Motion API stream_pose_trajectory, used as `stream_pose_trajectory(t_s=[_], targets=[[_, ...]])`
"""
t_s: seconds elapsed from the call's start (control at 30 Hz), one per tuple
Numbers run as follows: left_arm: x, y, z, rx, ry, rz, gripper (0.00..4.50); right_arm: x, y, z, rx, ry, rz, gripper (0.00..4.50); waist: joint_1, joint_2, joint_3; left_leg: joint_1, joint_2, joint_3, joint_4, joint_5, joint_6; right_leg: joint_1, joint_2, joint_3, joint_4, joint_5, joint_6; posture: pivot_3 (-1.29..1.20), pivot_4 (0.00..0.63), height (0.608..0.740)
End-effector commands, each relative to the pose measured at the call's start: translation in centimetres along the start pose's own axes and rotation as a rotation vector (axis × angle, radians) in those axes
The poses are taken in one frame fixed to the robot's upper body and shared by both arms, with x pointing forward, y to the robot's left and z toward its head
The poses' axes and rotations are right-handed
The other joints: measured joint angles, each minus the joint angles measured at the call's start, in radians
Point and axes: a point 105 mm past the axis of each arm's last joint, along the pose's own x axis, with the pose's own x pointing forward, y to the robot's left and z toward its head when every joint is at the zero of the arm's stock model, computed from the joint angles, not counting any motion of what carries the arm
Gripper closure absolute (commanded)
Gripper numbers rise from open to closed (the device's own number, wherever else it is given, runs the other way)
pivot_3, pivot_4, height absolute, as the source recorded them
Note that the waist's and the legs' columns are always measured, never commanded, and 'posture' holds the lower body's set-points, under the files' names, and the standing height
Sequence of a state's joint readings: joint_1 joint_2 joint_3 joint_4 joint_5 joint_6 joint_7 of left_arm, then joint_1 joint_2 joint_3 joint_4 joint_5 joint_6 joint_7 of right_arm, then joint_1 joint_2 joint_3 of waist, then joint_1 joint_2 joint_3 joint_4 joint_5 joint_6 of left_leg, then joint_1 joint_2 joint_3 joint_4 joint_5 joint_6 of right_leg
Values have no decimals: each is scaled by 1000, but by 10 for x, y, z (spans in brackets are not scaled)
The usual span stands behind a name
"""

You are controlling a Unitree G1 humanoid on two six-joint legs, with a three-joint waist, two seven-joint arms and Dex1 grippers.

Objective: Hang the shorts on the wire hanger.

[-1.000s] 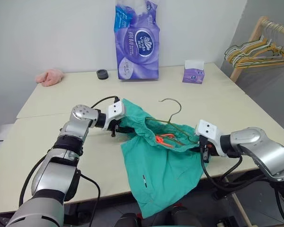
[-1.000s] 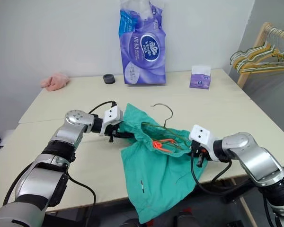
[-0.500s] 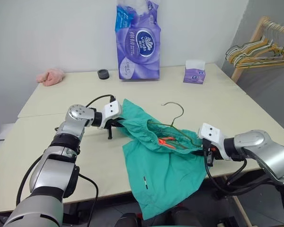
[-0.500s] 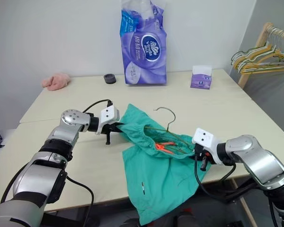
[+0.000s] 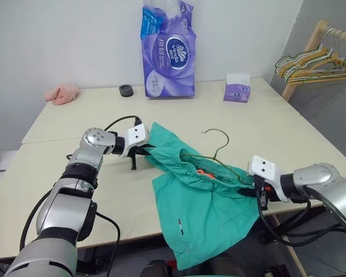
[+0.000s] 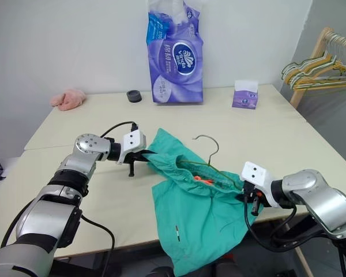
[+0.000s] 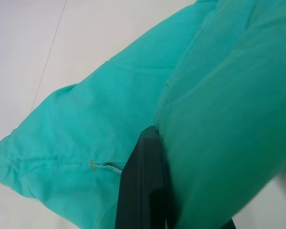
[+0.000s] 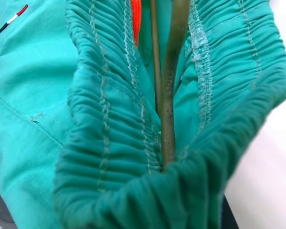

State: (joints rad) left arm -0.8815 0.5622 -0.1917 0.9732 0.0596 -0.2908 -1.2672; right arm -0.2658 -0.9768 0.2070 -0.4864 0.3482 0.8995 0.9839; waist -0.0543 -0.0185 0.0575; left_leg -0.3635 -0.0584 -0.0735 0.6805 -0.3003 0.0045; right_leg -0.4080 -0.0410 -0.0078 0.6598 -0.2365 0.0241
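shorts (claw-held) around wire hanger

Shorts soft matt cloth; wire hanger dull metal.

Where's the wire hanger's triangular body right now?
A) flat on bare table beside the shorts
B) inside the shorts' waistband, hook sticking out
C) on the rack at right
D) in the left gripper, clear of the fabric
B: the wire hanger runs into the gathered waistband of the shorts, with its hook poking up outside.
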Motion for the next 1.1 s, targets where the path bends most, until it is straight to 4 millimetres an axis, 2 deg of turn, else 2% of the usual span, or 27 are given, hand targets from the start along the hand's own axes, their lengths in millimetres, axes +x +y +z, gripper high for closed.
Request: stream_pose_trajectory(t_s=[0.03,0.3,0.33,0.37,0.47,0.67,0.77,0.83,0.9,1.0,1.1], targets=[[-3,8,11,37,-30,30,4468,-11,-4,13,-39,-41,-29,4500,0,0,0,0,0,0,0,0,0,0,0,0,0,0,0,-142,3,740],[1,6,16,17,-85,52,4468,-10,-10,23,-43,-75,-39,4500,0,0,0,0,0,0,0,0,0,0,0,0,0,0,0,-132,4,740],[1,5,15,14,-85,46,4081,-10,-10,23,-44,-75,-39,4500,0,0,0,0,0,0,0,0,0,0,0,0,0,0,0,-132,4,740],[1,4,15,13,-83,42,3909,-10,-10,23,-44,-76,-40,4500,0,0,0,0,0,0,0,0,0,0,0,0,0,0,0,-132,4,740],[0,7,17,20,-99,73,3019,-10,-10,24,-49,-81,-42,4500,0,0,0,0,0,0,0,0,0,0,0,0,0,0,0,-132,4,740],[-9,27,27,24,-169,251,1268,-10,-9,26,-46,-96,-55,4500,1,0,0,0,0,0,0,0,0,0,0,0,0,0,0,-142,6,740],[-32,49,35,-25,-242,405,1268,-12,-11,24,-5,-113,-83,4500,0,0,0,0,0,0,0,0,0,0,0,0,0,0,0,-148,9,740],[-44,54,41,-42,-278,440,1268,-14,-12,22,26,-125,-108,4500,-2,0,0,0,0,0,0,0,0,0,0,0,0,0,0,-156,19,740],[-49,44,57,-88,-348,353,1268,-20,-16,14,105,-139,-162,4500,-2,-1,0,0,0,0,0,0,0,0,0,0,0,0,0,-165,26,740],[-41,14,76,-127,-395,175,1268,-28,-17,4,195,-151,-225,4500,-3,0,0,-1,0,-1,0,0,-1,0,-1,1,0,0,0,-187,45,740],[-15,-31,116,-135,-467,-101,1268,-41,-21,-20,412,-131,-375,4500,0,0,2,0,-1,-1,0,-1,1,1,-2,0,-1,0,0,-259,68,740]])
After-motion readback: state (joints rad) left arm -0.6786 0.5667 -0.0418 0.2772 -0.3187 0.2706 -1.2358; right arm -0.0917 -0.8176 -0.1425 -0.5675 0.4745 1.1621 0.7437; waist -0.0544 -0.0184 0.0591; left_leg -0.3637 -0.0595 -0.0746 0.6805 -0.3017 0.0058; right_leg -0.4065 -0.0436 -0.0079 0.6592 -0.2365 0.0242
